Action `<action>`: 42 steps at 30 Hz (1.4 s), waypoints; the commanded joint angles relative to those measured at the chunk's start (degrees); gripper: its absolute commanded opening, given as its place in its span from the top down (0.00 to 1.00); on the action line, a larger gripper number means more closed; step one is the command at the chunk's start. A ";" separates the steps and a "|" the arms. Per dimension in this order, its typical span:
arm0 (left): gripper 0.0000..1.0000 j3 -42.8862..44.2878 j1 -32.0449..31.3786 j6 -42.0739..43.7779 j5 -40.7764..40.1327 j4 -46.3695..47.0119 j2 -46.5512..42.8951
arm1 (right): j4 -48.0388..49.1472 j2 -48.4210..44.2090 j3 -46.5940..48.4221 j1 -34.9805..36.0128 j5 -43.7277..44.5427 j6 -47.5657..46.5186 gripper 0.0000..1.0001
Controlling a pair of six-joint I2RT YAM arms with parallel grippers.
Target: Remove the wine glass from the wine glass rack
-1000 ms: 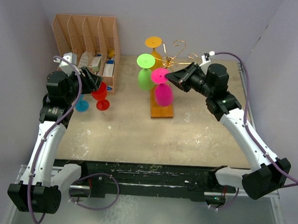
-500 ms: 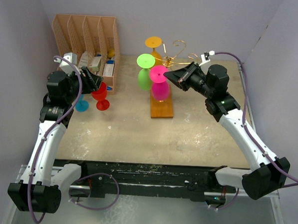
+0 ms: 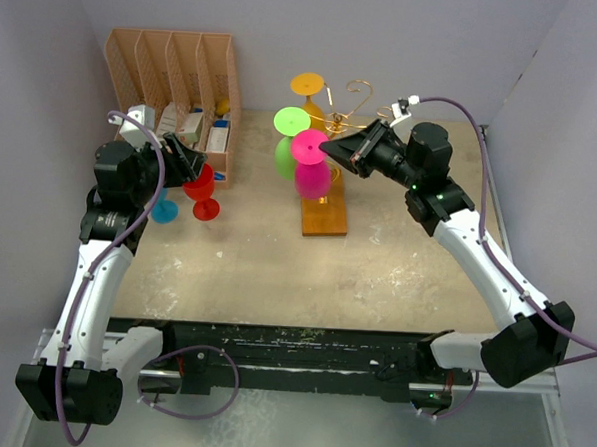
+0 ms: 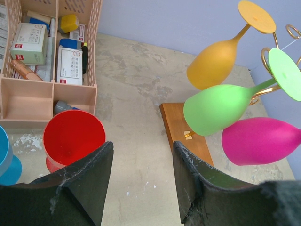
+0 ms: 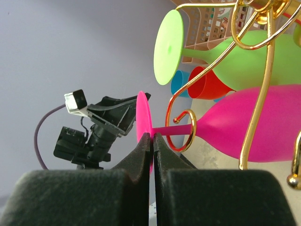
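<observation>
On the speckled bench (image 3: 256, 271), at twelve o'clock, the pink wine glass (image 3: 312, 176) hangs from the wine glass rack (image 3: 326, 217), with the right fingers (image 5: 138, 157) pinched shut on its thin foot. It looks light, slick and breakable; I'd favour the stem. The left fingers (image 4: 89, 176) gape empty by the organizer (image 3: 168, 46) at ten o'clock, which is stuffed with boxes (image 4: 29, 36).

Magenta wine glass (image 3: 312, 177), opaque and matte, hung upside down on the wine glass rack (image 3: 324, 217): round foot uppermost, stem threaded through a curled gold hook, bowl dangling tilted above the base. Foot's rim pinched between the fingers of the right gripper (image 5: 151, 136). Rack upright: thin gold wire scrolls, flat rectangular orange-brown wooden base.
</observation>
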 commanded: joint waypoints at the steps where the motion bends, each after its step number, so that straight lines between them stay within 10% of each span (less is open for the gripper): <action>1: 0.43 0.07 -0.39 -0.59 1.08 2.88 -0.11 | 3.54 0.09 3.38 0.25 0.69 -0.77 1.00; 27: 0.43 0.07 -0.39 -0.63 1.80 3.19 0.68 | -3.12 -6.62 3.13 0.15 15.74 -3.71 1.00; 42: 0.43 0.06 -0.40 -0.81 2.18 3.34 0.97 | -3.98 -13.51 0.10 0.16 9.95 -5.02 1.00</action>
